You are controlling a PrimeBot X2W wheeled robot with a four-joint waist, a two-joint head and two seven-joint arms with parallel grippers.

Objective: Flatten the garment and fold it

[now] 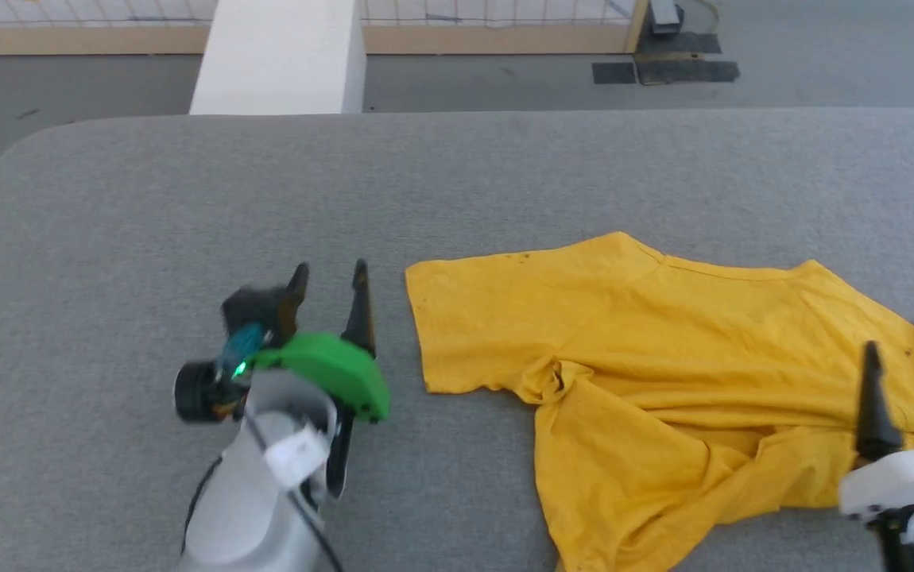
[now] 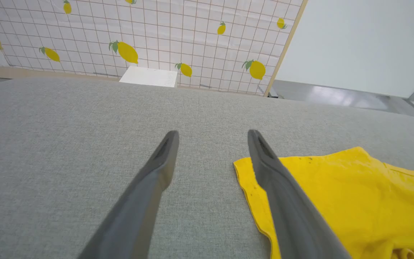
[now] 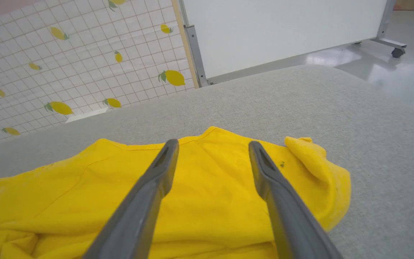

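Crumpled garment lies 3 o'clock of left end effector; right end effector nearer, over its edge; both spread, empty.

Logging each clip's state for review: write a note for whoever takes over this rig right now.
Left gripper: jaws open, empty, over bare grey tabletop beside the garment, at its left edge.
Right gripper: jaws open, empty, above the garment's right part.
Garment: yellow T-shirt on the tabletop's right half, plain side up, upper part spread, near part bunched, right end flipped over.
Done: no fold yet.
Left: smooth the bunched part, flatten, then fold.
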